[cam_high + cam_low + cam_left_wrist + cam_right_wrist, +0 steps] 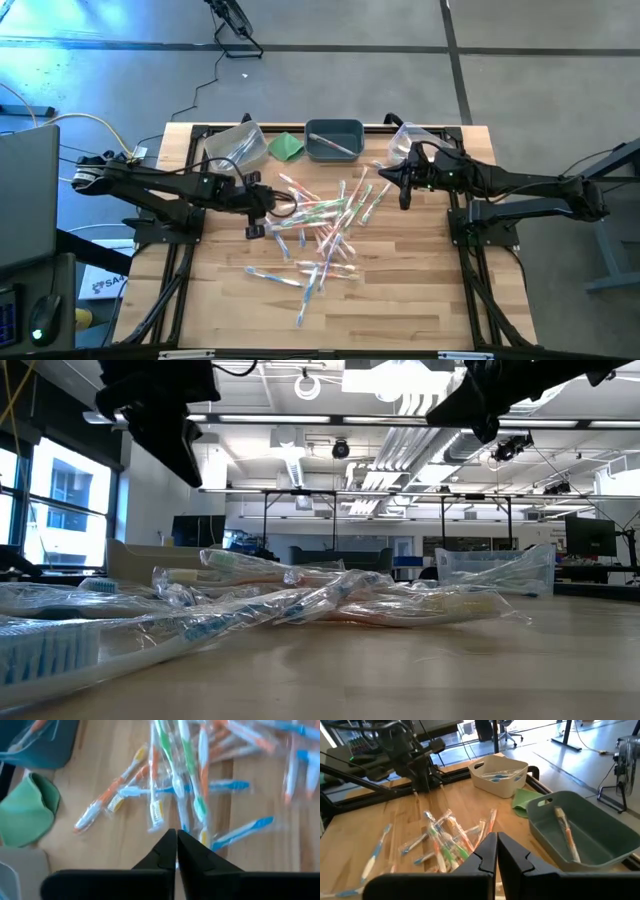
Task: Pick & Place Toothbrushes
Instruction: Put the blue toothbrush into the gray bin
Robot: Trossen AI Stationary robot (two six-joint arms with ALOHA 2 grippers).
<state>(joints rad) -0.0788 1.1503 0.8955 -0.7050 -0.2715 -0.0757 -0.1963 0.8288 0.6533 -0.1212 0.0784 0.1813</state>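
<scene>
Many toothbrushes (322, 228) in clear wrappers lie in a loose heap on the wooden table (400, 290); they also show in the left wrist view (200, 785) and the low view (300, 600). My left gripper (176, 832) hangs shut well above the heap's left edge (268, 212), with nothing between its fingers. My right gripper (496, 836) is shut and empty, raised above the table's far right (404, 195). One toothbrush (566, 834) lies in the dark teal bin (600, 820), and a few more lie in the white bin (499, 774).
Along the far edge stand the white bin (232, 146), a folded green cloth (287, 148), the teal bin (333, 140) and a clear bin (415, 140). The table's near part (400, 320) is bare wood. Black frame rails (470, 260) run along both sides.
</scene>
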